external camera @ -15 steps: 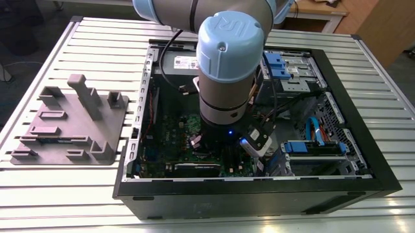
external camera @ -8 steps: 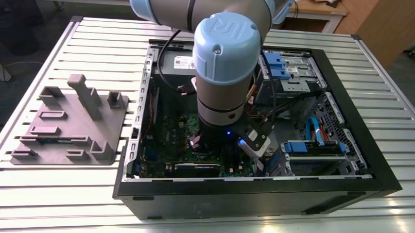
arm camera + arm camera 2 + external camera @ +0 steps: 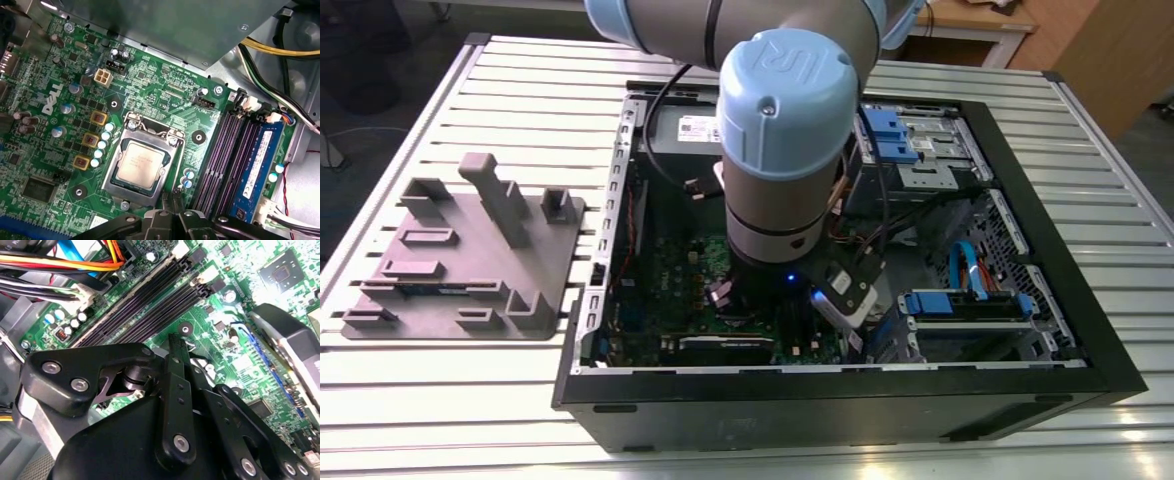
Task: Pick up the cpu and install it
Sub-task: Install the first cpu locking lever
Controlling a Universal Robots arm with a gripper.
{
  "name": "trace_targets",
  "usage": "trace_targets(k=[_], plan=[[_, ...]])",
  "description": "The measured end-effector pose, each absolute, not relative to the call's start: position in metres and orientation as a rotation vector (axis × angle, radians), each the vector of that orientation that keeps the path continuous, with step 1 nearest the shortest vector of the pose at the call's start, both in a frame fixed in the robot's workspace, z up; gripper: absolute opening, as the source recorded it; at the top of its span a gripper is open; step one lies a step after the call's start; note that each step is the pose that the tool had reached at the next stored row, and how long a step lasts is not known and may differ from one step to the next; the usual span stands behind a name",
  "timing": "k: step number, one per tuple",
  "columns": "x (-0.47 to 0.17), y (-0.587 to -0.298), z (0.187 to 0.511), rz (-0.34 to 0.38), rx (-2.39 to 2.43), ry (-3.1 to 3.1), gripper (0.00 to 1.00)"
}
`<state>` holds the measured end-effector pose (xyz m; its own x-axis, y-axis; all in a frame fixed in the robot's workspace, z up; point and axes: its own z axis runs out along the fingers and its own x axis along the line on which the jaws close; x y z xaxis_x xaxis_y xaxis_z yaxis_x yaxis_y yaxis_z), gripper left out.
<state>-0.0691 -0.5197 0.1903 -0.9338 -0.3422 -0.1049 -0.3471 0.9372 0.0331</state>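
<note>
The cpu (image 3: 141, 161), a small square chip with a silvery-beige top, lies flat inside the silver socket frame (image 3: 113, 172) on the green motherboard (image 3: 165, 95). My gripper (image 3: 175, 192) hovers just beside the socket's edge, shut, with nothing between its fingers. In the second wrist view the black gripper (image 3: 173, 341) points down at the board near the memory slots (image 3: 150, 305). In the exterior view the arm (image 3: 781, 150) reaches down into the open computer case (image 3: 854, 385) and hides the socket.
A grey plastic tray (image 3: 454, 260) stands on the slatted table at the exterior view's left. A blue memory stick (image 3: 260, 170) sits beside the socket. Cable bundles (image 3: 60, 265), a black card (image 3: 290, 350) and blue drive bays (image 3: 967, 305) crowd the case.
</note>
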Motion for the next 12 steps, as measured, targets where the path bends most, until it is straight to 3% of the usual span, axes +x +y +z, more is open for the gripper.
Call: trace_targets(k=[12], plan=[[-0.0696, -0.5211, 0.1916, 0.077, -0.534, 2.993, 0.10]])
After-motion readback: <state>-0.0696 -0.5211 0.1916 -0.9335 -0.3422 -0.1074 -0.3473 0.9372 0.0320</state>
